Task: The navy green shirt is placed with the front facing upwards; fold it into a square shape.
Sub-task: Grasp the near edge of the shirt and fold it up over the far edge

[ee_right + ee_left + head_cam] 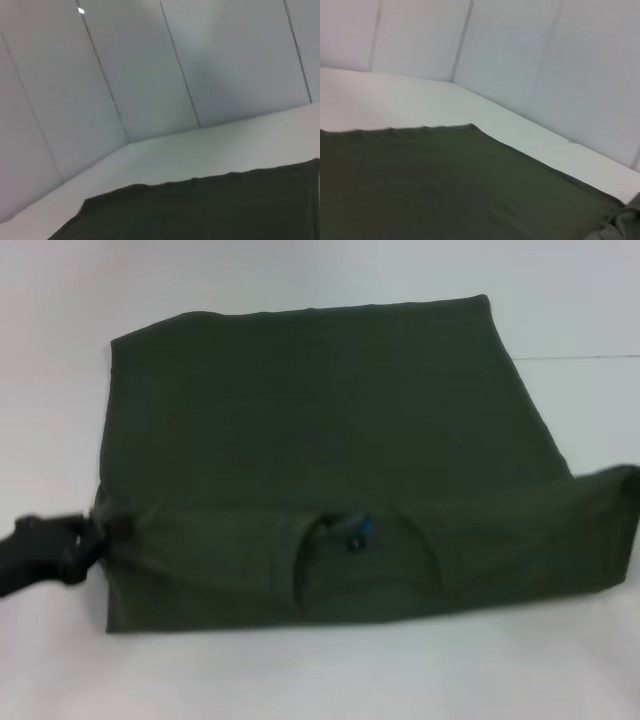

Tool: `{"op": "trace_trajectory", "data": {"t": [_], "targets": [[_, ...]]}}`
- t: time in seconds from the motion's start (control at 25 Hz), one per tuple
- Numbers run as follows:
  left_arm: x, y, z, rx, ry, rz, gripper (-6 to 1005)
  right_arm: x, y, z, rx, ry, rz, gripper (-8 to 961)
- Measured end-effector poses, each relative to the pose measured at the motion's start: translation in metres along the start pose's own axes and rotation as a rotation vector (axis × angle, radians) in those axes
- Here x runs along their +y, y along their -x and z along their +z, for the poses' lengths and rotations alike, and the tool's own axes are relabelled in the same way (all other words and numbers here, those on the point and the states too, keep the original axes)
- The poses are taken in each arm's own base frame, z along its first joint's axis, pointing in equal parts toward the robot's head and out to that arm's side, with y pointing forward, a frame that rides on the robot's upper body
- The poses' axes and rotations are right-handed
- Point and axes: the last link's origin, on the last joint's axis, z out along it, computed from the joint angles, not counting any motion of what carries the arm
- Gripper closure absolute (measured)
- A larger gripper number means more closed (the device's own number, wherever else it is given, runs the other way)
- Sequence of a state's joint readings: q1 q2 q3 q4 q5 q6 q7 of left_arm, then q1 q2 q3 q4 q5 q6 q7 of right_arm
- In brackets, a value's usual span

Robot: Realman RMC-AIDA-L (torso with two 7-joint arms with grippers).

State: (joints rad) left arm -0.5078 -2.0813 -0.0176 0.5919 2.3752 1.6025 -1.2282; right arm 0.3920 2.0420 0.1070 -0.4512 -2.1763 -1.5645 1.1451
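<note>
The navy green shirt (330, 440) lies spread on the white table (320, 670), already partly folded: its near part is turned over into a band across the front, with the round collar (365, 560) and its small blue label (358, 531) showing in the middle of that band. No sleeves stick out at the sides, and the far hem runs straight across the back.

The left end effector (88, 538) is at the near left corner of the shirt, clamped on the cloth where the folded band meets the side edge; the fabric bunches into a small pucker right at its tip. From there the collar lies well off towards the robot's right, and the body of the shirt stretches away ahead and to the right of it.

The right end effector is not visible in the head view. The right end of the folded band (610, 525) stands raised off the table near the frame edge, but what lifts it cannot be seen.

The left wrist view shows flat green cloth (445, 185) beyond the end effector, with bare table and white wall panels (520, 60) behind. The right wrist view shows the same shirt's surface (210, 210) and the walls.
</note>
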Motion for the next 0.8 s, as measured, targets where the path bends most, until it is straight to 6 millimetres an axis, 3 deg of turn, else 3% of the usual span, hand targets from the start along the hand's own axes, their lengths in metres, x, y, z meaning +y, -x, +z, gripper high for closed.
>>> {"op": "trace_trajectory", "data": {"t": [0.08,0.28,0.52,0.8], "targets": [[-0.006,-0.008,0.010,0.025,-0.038,0.009,946,-0.008,0.009,0.024,0.011,-0.039,0.020,923],[-0.019,-0.025,0.037,0.059,-0.120,0.013,946,-0.019,0.021,0.060,0.060,-0.102,0.027,923],[-0.032,-0.046,0.073,0.056,-0.212,0.025,945,-0.021,0.042,0.115,0.100,-0.176,0.004,923],[-0.040,-0.067,0.110,-0.002,-0.300,0.079,945,-0.020,0.057,0.156,0.154,-0.241,-0.058,923]]}}
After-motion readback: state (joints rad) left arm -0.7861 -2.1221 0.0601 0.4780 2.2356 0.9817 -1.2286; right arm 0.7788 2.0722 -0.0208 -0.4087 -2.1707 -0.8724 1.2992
